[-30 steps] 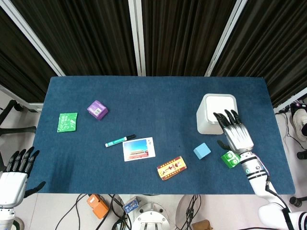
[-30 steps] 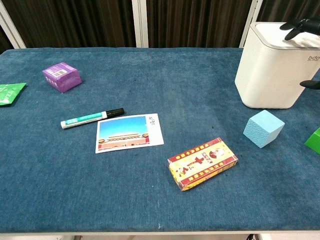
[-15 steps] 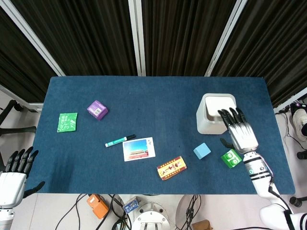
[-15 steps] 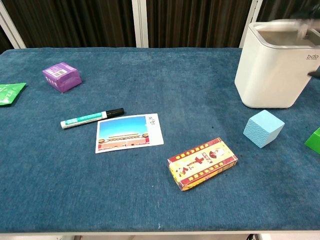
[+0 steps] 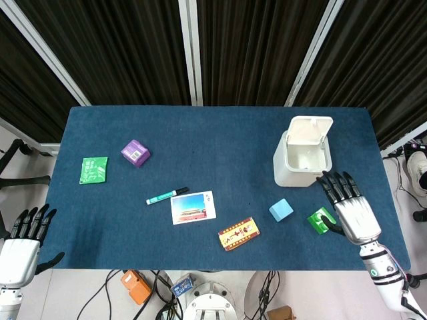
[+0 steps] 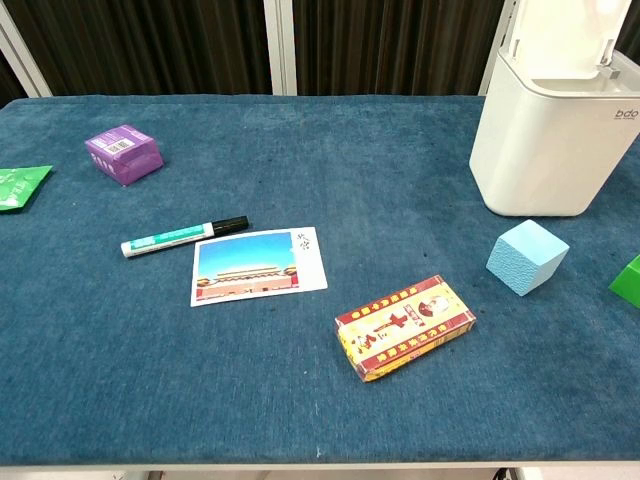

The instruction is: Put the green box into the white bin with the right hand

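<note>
The green box (image 5: 317, 219) (image 6: 629, 281) lies on the blue table near the front right, just in front of the white bin (image 5: 282, 168) (image 6: 540, 150). The bin's lid stands flipped up at the back, and the inside shows open. My right hand (image 5: 353, 211) hovers just right of the green box with fingers spread and nothing in it; its thumb reaches toward the box's right side. The chest view does not show this hand. Off the table's front left corner, my left hand (image 5: 23, 241) hangs with fingers apart, holding nothing.
A light blue cube (image 5: 281, 210) (image 6: 527, 256) sits left of the green box. A red-yellow carton (image 5: 238, 233), a postcard (image 5: 193, 207) and a marker (image 5: 167, 195) lie mid-table. A purple box (image 5: 135, 153) and a green packet (image 5: 93, 169) are at the left.
My right hand came off the bin's top and moved toward the front right, beside the green box. The bin's lid swung up and now stands open.
</note>
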{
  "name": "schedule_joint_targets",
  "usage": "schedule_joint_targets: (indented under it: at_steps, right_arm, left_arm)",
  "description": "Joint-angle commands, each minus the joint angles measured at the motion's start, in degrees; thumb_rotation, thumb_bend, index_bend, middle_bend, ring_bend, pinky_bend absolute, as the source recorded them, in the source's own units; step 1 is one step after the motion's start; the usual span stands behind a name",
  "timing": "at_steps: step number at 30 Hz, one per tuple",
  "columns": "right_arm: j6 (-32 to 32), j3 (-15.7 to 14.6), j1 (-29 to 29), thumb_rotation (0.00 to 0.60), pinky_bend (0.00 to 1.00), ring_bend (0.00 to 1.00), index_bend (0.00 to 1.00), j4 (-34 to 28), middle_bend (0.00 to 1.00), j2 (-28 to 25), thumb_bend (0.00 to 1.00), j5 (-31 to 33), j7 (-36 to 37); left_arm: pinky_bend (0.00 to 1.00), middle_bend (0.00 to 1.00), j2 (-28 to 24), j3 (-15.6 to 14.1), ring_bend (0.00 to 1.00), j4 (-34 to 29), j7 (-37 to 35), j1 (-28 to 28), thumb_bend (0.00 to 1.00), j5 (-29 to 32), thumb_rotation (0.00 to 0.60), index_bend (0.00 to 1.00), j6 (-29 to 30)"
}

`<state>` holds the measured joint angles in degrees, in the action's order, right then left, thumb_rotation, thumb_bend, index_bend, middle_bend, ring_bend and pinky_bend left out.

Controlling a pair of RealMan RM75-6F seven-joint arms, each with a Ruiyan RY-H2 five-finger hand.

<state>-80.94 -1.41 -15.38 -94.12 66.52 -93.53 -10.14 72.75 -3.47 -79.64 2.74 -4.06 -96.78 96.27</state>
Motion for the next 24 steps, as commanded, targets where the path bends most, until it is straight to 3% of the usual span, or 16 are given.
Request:
schedule_joint_targets:
  at_steps: [1, 12, 18, 20, 22, 24]
  right_arm:
    - [3.15, -2.27, 0.59, 0.600, 0.00, 0.00, 0.00, 2.50, 0.06, 1.19, 0.39, -0.83, -1.43]
    - [15.94, -2.94, -1.79, 0.600, 0.00, 0.00, 0.00, 9.91, 0.06, 6.98, 0.39, 5.75, -3.59]
    - [18.10, -2.48, -2.34, 0.600, 0.00, 0.01, 0.00, 12.00, 0.09, 8.34, 0.39, 7.54, -3.92]
    - [17.55, -2.27, -2.20, 0.600, 0.08, 0.10, 0.07, 12.76, 0.20, 8.78, 0.39, 7.47, -3.56]
    - [16.81, -2.08, -1.96, 0.600, 0.38, 0.36, 0.35, 13.43, 0.45, 9.20, 0.39, 7.33, -3.00]
    - [15.33, -1.69, -1.53, 0.600, 0.57, 0.52, 0.55, 14.34, 0.60, 9.83, 0.39, 7.09, -3.24]
  left_arm:
    - [0.02, 0.00, 0.02, -0.02, 0.00, 0.02, 0.04, -0.02, 0.06, -0.02, 0.600, 0.00, 0.02]
    - [0.02, 0.00, -0.24, 0.03, 0.00, 0.11, -0.64, -0.17, 0.06, 0.04, 0.600, 0.00, 0.41]
    - [0.02, 0.00, -0.31, 0.02, 0.00, 0.10, -0.77, -0.13, 0.06, -0.04, 0.600, 0.00, 0.43]
    - [0.02, 0.00, -0.28, 0.02, 0.00, 0.13, -0.77, -0.17, 0.06, -0.10, 0.600, 0.00, 0.54]
    - [0.02, 0.00, -0.26, -0.01, 0.00, 0.18, -0.81, -0.19, 0.06, -0.14, 0.600, 0.00, 0.56]
    - [0.02, 0.00, -0.24, -0.03, 0.00, 0.20, -0.77, -0.18, 0.06, -0.16, 0.600, 0.00, 0.53]
